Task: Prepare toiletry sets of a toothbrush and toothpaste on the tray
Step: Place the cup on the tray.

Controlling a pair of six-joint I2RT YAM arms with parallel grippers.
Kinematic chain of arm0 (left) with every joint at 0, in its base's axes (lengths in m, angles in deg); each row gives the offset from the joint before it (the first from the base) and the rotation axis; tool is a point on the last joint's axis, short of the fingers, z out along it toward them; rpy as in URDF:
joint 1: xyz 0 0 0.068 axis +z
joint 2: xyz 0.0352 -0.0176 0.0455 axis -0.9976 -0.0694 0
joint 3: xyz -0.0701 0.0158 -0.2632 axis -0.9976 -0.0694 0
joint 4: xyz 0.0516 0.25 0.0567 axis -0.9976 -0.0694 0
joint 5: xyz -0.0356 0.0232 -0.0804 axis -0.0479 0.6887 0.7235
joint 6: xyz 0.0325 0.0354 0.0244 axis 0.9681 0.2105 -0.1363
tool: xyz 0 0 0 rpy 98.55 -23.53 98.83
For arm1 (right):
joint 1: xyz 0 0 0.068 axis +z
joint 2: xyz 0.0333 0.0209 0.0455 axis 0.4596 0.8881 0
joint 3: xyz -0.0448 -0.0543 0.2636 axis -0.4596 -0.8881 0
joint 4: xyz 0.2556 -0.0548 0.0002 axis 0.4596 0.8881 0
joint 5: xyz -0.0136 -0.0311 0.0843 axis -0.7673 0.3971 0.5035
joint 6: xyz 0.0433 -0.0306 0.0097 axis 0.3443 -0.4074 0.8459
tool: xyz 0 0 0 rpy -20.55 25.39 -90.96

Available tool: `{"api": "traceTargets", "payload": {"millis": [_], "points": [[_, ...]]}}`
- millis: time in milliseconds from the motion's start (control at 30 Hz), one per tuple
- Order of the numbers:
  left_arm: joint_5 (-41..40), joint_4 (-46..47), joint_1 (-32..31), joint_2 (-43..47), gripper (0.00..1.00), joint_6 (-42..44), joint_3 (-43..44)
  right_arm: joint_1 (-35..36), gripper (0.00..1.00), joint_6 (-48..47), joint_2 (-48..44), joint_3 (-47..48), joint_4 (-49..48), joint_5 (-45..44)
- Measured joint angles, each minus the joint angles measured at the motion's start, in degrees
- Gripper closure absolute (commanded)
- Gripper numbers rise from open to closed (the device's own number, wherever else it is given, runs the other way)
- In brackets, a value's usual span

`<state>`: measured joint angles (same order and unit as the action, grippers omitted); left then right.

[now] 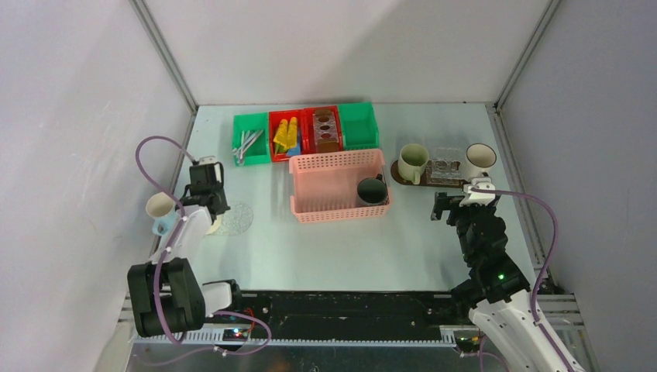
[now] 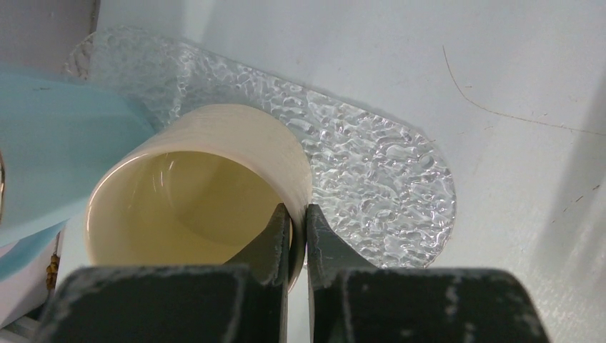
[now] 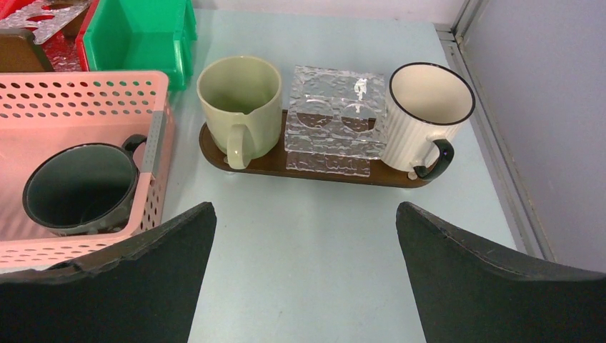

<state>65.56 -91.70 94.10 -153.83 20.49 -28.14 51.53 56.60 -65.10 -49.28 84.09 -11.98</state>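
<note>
My left gripper [image 1: 208, 203] is shut on the rim of a cream mug [image 2: 214, 136], one finger inside and one outside [image 2: 299, 209]. The mug is over the clear patterned disc [image 2: 371, 186] at the left of the table. In the top view my arm mostly hides it. The dark brown tray [image 1: 401, 178] sits at the right and holds a pale green mug [image 3: 238, 100], a clear holder block [image 3: 334, 118] and a white dark-rimmed mug [image 3: 425, 114]. My right gripper [image 3: 304, 209] is open and empty just in front of the tray [image 3: 321, 173]. A dark mug [image 3: 78, 189] stands in the pink basket [image 1: 333, 208].
At the back stand a green bin with silvery brushes [image 1: 249, 143], a red bin with yellow and blue tubes [image 1: 287, 136], a red bin with a clear holder [image 1: 326, 130] and a green bin [image 1: 359, 124]. A light blue mug [image 1: 161, 211] stands at the left edge.
</note>
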Motion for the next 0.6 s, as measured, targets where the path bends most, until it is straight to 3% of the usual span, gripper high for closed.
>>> {"api": "traceTargets", "payload": {"millis": [600], "points": [[1.7, 3.0, 1.7, -2.4, 0.87, 1.6, 1.2, 0.0, 0.01, 0.0, 0.4, 0.0, 0.0, 0.0]]}}
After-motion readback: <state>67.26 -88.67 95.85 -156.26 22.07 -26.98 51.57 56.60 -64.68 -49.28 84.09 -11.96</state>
